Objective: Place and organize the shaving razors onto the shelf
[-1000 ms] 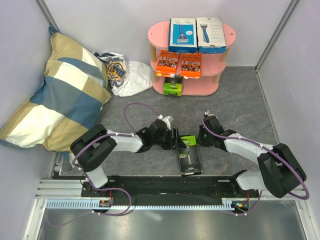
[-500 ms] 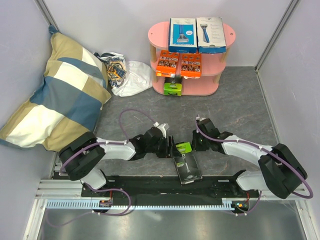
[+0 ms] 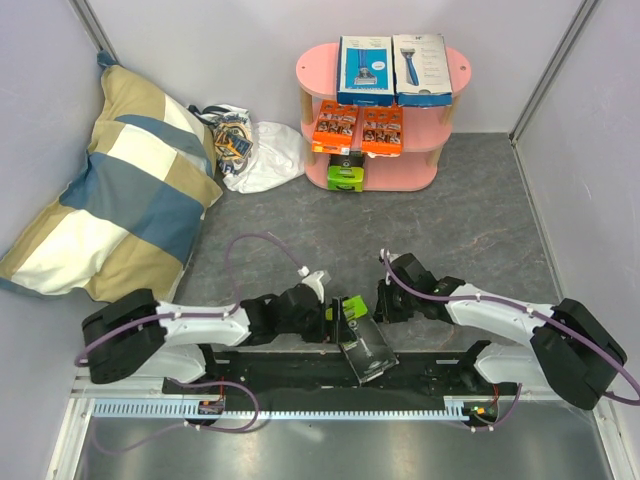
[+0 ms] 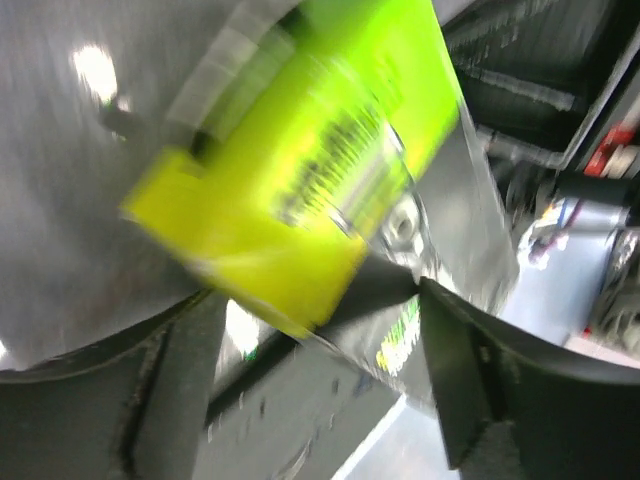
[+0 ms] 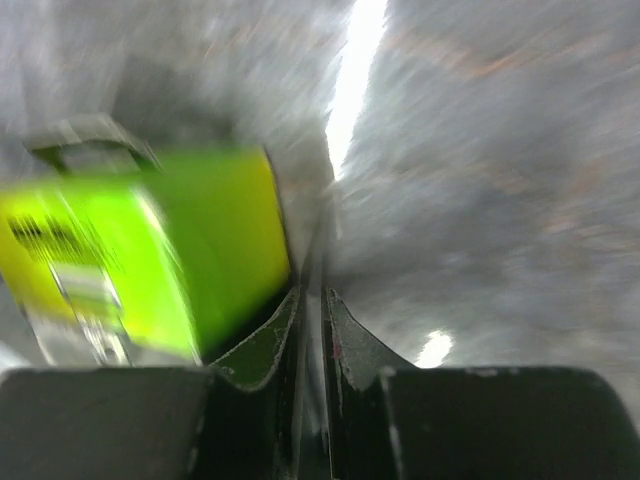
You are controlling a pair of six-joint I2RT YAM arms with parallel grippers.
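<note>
Nearest the arm bases, a black-and-lime razor pack (image 3: 362, 338) sits tilted on the near edge of the grey surface (image 3: 470, 220), between the two arms. The left end effector (image 3: 335, 312) meets the pack's green end. In the blurred left wrist view its fingers (image 4: 455, 385) stand wide apart on either side of that end and are opening. The right end effector (image 3: 381, 302) lies just beside the pack. In the right wrist view its fingers (image 5: 268, 350) are pressed together, with the green end just to their left.

Well beyond, against the far wall, stands the pink shelf (image 3: 312, 68). Its top tier bears a blue box (image 3: 364, 70) and a white box (image 3: 421, 68) side by side. The middle tier bears two orange cards (image 3: 335, 125), and the bottom tier a green box (image 3: 346, 178). Left of the shelf lie a white plastic bag (image 3: 265, 150) and a checked pillow (image 3: 110, 190).
</note>
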